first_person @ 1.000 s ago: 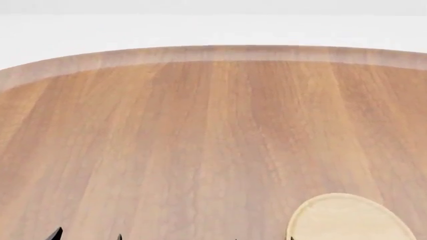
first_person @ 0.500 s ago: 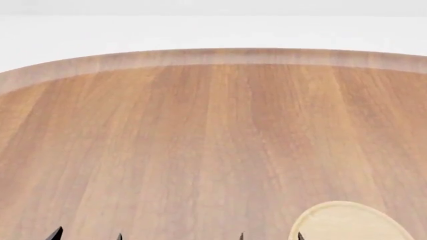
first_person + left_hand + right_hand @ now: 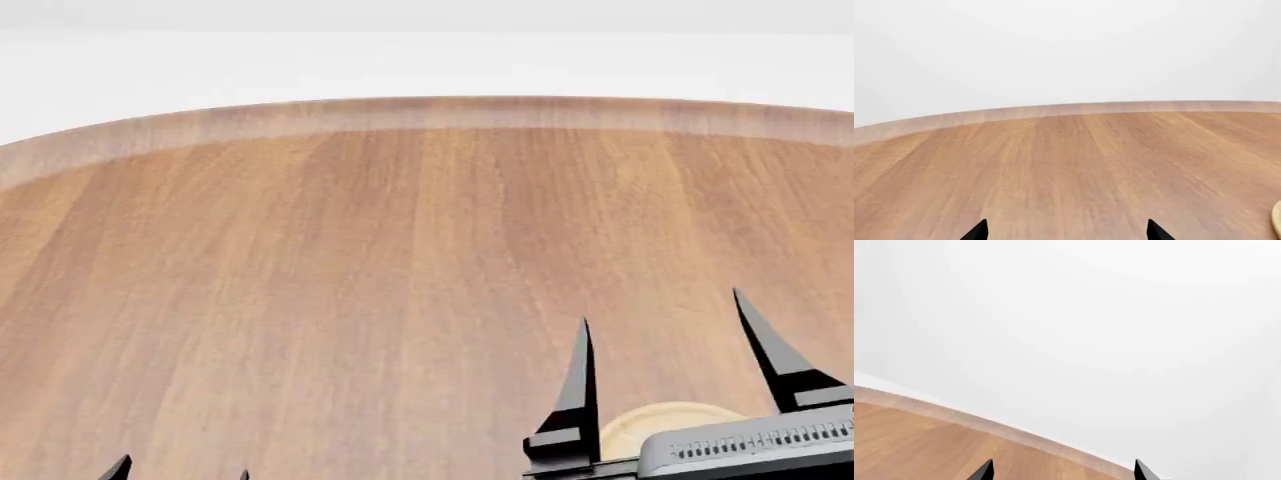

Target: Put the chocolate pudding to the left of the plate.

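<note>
1. The table point(image 3: 334, 280) fills the head view, bare wood out to its far rim. My biggest worry: the chocolate pudding isn't in any view, so I honestly can't say where it is. Reaching now would be blind.
2. The plate point(image 3: 638, 428) is my only landmark, and the right gripper point(image 3: 663, 350) hangs in front of most of it. If I misjudge its edge, "left of it" gets sloppy.
3. That right gripper has its fingers spread wide, holding nothing. Dropping it carelessly could knock the plate.
4. The left gripper point(image 3: 1065, 231) only shows two fingertips, set well apart with nothing between them. It sits low near the wood, so scraping is possible.
</note>
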Controlling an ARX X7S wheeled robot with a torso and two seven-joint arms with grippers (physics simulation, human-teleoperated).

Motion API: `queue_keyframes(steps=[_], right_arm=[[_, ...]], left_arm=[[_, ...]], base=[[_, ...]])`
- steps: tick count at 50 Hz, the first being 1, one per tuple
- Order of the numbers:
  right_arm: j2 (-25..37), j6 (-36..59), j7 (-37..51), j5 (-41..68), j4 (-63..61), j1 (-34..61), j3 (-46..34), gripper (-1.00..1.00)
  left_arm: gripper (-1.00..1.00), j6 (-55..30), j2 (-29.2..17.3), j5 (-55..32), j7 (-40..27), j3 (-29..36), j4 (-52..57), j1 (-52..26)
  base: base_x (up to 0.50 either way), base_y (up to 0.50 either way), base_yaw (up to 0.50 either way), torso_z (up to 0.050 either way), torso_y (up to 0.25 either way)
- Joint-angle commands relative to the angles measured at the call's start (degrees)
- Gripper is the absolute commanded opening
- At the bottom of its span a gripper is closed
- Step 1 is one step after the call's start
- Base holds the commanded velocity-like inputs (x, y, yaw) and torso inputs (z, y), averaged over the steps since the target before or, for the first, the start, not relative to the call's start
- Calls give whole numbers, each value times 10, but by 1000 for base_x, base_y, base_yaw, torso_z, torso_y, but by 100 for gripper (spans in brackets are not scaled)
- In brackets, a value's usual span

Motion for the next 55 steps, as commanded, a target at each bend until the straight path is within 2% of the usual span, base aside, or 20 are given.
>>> queue_keyframes(steps=[1,3,4,8,9,11,13,15,17,19,24,25,26,27,30,35,41,44,55], right_arm=[[195,126,-93,54,-172,23,57,100],[231,120,-133,75,-183,20,63,100],[276,76,-188,80,-195,-7,70,100],[370,66,-278,153,-216,-38,104,100],[400,57,-304,195,-219,-56,134,100],[421,48,-329,229,-221,-96,191,100],[434,75,-392,279,-223,-128,265,100],[456,104,-411,272,-219,-142,271,100],[488,94,-408,234,-206,-153,235,100],[519,70,-396,246,-188,-160,214,100],[520,31,-408,231,-174,-176,180,100],[434,117,-491,186,-189,-90,94,100],[360,182,-525,158,-194,-4,9,100],[339,201,-535,141,-193,82,-28,100],[315,192,-540,101,-179,85,-71,100],[292,190,-547,69,-164,84,-112,100],[257,181,-548,78,-133,75,-128,100],[251,152,-550,41,-110,57,-157,100],[241,96,-555,56,-34,30,-146,100]], left_arm=[[100,2,0,-6,4,1,-12,-6],[100,3,1,-11,4,-3,-22,-10],[100,1,1,-10,3,-3,-20,-11],[100,4,1,-9,3,-2,-25,-12],[100,5,1,-10,3,-2,-25,-12],[100,5,1,-10,3,-2,-27,-13],[100,3,1,-10,2,-1,-25,-13],[100,4,0,-10,2,0,-26,-13],[100,4,0,-10,2,1,-26,-13],[100,4,0,-9,2,2,-25,-13],[100,6,0,-8,3,4,-30,-15],[100,3,-1,-7,1,5,-25,-14],[100,3,-1,-8,1,5,-24,-14],[100,4,0,-7,1,6,-26,-15],[100,4,1,-6,2,8,-31,-17],[100,3,0,-7,1,8,-30,-18],[100,2,-1,-5,-1,11,-28,-17],[100,3,-1,-5,-2,12,-27,-15],[100,5,-1,-4,-3,16,-30,-15]], base=[[0,0,0,0,0],[0,0,0,0,0],[0,0,0,0,0],[0,0,0,0,0],[0,0,0,0,0],[0,0,0,0,0],[0,0,0,0,0],[0,0,0,0,0],[0,0,0,0,0],[0,0,0,0,0],[0,0,0,0,0],[0,0,0,0,0],[0,0,0,0,0],[0,0,0,0,0],[0,0,0,0,0],[0,0,0,0,0],[0,0,0,0,0],[0,0,0,0,0],[0,0,0,0,0]])
